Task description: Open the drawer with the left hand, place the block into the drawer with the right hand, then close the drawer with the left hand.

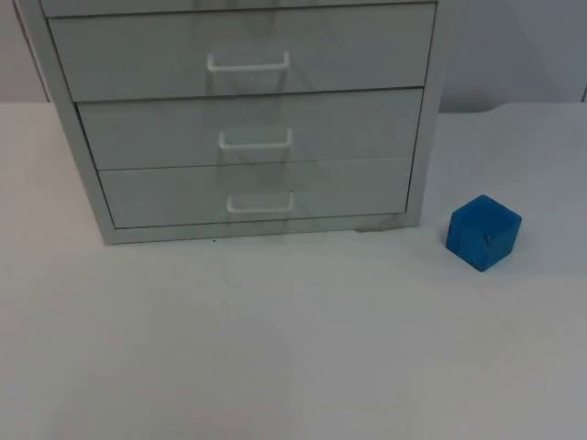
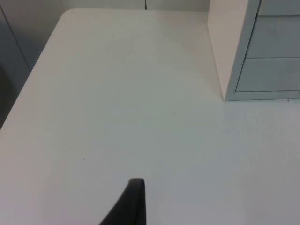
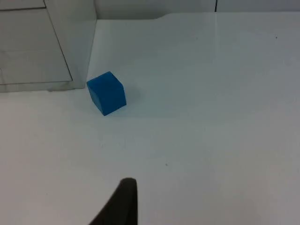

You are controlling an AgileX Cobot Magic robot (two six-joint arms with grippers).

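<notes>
A light grey drawer cabinet (image 1: 248, 128) stands at the back of the white table, and its three visible drawers are all shut. Each has a white handle: the upper handle (image 1: 248, 64), the middle handle (image 1: 255, 140) and the bottom handle (image 1: 260, 203). A blue block (image 1: 483, 232) rests on the table just right of the cabinet's front corner. My right gripper (image 3: 123, 204) hovers over the table well short of the block (image 3: 107, 93). To the left of the cabinet (image 2: 234, 47), my left gripper (image 2: 133, 204) hangs above bare table, apart from it.
The table's left edge (image 2: 28, 79) runs close to my left gripper. A grey partition wall (image 1: 514, 46) closes off the back. Open white table top (image 1: 293, 348) lies in front of the cabinet.
</notes>
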